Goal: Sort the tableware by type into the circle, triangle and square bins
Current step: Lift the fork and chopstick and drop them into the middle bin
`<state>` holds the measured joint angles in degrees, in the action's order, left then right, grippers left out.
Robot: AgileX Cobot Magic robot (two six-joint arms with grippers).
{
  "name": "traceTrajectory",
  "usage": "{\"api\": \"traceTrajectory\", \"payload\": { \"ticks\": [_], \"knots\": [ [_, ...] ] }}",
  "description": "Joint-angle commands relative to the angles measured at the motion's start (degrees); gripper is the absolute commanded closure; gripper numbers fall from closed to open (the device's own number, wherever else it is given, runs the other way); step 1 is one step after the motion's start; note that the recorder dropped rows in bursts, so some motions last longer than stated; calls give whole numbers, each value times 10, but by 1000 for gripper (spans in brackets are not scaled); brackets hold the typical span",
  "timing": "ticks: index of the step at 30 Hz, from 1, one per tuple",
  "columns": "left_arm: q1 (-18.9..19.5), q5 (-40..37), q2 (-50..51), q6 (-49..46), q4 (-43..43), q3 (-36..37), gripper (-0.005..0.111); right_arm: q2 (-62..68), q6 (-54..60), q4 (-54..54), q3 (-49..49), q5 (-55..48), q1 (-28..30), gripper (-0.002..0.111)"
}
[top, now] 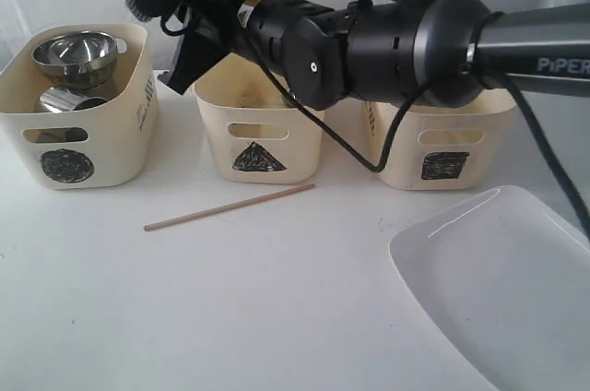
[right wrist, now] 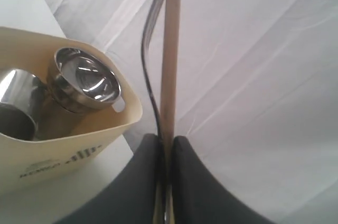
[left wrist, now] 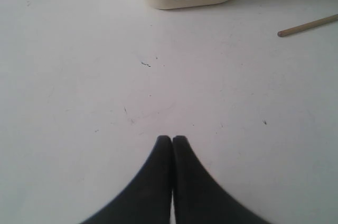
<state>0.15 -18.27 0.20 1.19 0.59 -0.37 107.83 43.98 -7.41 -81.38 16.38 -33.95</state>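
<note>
The white table (top: 277,336) carries everything. The large white plate (top: 498,271) lies flat at its near right, untouched; I judge it waits because it is the awkward piece. Three cream bins stand along the back: circle bin (top: 115,147), triangle bin (top: 300,137), square bin (top: 489,147). The circle bin holds the steel bowl (top: 76,54) and a mug (top: 60,100), so round vessels go there.

My right arm reaches across above the triangle bin, I think because cutlery belongs there. My right jaws are clenched on a steel fork (right wrist: 149,49) and a wooden chopstick (right wrist: 170,65), pinched side by side and jutting beyond the tips. A second chopstick (top: 229,207) lies loose before the triangle bin, well apart from both jaws. My left jaws are pressed together on nothing, low over bare table.
</note>
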Motion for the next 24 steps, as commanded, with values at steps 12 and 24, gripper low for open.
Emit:
{"api": "traceTrajectory", "payload": {
  "ticks": [12, 24],
  "knots": [
    [-3, -6, -2, 1, 2, 4, 107, 72, -76, -67, -1, 183, 43, 108],
    [-3, -6, -2, 1, 2, 4, 107, 144, -159, -69, -38, 220, 86, 108]
  ]
}}
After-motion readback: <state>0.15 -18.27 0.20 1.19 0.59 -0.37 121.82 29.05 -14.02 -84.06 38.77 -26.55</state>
